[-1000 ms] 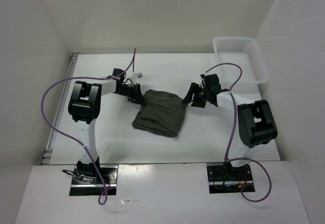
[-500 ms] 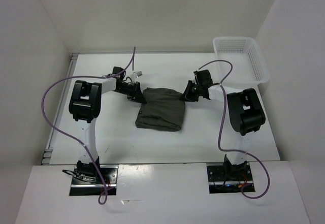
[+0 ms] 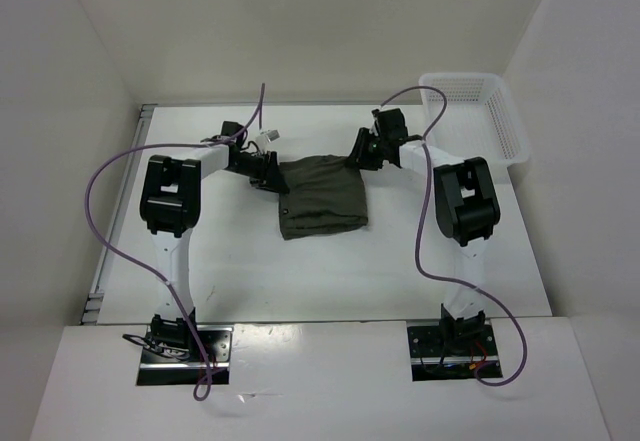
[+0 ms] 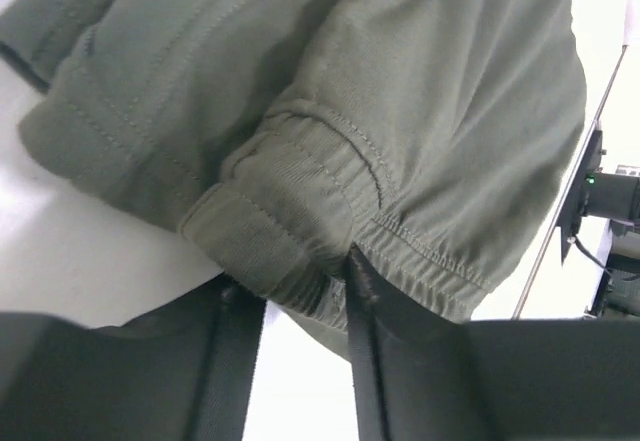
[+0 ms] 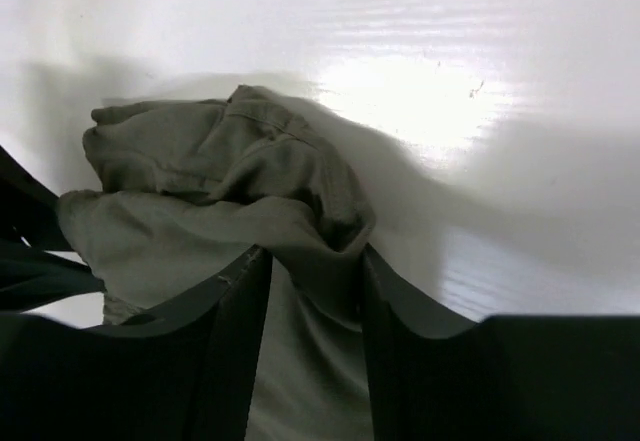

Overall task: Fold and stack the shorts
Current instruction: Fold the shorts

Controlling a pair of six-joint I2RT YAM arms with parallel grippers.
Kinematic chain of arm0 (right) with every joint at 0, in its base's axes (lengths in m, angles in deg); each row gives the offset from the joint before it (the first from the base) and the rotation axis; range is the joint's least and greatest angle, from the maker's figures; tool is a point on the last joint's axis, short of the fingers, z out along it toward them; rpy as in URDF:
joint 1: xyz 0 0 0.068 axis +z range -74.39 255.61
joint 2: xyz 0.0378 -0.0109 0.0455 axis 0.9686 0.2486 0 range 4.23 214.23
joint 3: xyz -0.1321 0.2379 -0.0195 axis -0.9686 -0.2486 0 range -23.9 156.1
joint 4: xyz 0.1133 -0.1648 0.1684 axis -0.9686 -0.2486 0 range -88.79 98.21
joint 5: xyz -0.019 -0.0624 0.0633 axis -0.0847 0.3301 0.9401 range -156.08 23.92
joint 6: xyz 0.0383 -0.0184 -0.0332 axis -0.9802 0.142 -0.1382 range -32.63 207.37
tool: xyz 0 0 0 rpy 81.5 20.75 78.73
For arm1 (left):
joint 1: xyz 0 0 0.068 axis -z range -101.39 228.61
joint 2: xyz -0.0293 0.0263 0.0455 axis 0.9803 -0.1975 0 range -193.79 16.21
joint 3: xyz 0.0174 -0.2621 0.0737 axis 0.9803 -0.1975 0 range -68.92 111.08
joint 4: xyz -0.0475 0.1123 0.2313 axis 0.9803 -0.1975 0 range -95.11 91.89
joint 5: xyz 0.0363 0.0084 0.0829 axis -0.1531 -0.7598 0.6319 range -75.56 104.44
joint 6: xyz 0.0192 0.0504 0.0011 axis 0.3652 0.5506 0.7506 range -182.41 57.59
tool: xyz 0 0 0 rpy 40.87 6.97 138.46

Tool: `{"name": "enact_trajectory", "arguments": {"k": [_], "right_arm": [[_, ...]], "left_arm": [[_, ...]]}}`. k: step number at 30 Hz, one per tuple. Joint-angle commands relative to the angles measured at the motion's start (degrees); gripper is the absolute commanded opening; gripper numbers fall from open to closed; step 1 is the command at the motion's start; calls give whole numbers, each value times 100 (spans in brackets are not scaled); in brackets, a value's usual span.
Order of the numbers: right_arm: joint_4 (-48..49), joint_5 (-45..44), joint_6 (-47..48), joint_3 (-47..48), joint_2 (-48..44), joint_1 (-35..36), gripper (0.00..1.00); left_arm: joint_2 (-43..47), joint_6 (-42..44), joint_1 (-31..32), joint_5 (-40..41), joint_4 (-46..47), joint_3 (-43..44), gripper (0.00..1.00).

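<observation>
Top external, near to far: how many of each thing?

— Two arms, bolted at the near edge, each trailing one purple cable, so two cables. Past them, one pair of shorts (image 3: 322,196) lies bunched in a rough rectangle mid-table (image 3: 400,261). At the far right corner stands one white mesh basket (image 3: 505,121), well apart from the cloth.

— And the grippers?

— Two. The left gripper (image 3: 270,174) meets the far left corner of the shorts and the right gripper (image 3: 358,156) meets the far right corner. From above I cannot tell how the jaws stand; the arms hide them.

— Do the wrist cameras settle it?

— Yes. In the left wrist view the two fingers (image 4: 365,351) pinch the ribbed elastic waistband (image 4: 300,251) between them, so that gripper is clamped on the shorts. The stitching, the gathered elastic and a seam show there.

— The right wrist?

— Its fingers (image 5: 395,351) are closed on a hanging fold of the same olive cloth. Beyond them the corner rises in a crumpled lump against the white table, with a bright glare patch on the surface. That lump reads as flat cloth from above.

— What does only the top view give?

— The basket, both arms and cables together, and the whole outline of the shorts: the far edge stretched between the two grippers, the rest lying toward the near side on the table.
</observation>
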Motion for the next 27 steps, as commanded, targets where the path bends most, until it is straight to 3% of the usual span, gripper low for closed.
{"name": "enact_trajectory", "arguments": {"k": [1, 3, 8, 12, 14, 17, 23, 27], "right_arm": [[-195, -148, 289, 454, -27, 11, 46], [-195, -358, 290, 236, -359, 11, 56], [-143, -639, 343, -178, -1178, 11, 63], [-274, -885, 474, -389, -1898, 11, 70], [-371, -1140, 666, -459, -2363, 11, 78], [-757, -1553, 974, -460, -2883, 11, 100], [-1636, -2266, 1239, -161, -3638, -102, 100], [-1637, -1758, 1055, -380, -4167, -629, 100]], "left_arm": [[-33, 191, -48, 700, -224, 153, 46], [21, 191, -109, 981, -277, 277, 52], [372, 191, -171, 1254, -593, 663, 65], [811, 191, -171, 1431, -708, 787, 91], [1153, 191, -171, 1492, -708, 577, 100], [1549, 191, -171, 1492, -708, 357, 100], [2506, 191, -766, 2204, -761, 286, 100], [2788, 191, -1760, 1687, -639, 156, 100]]}}
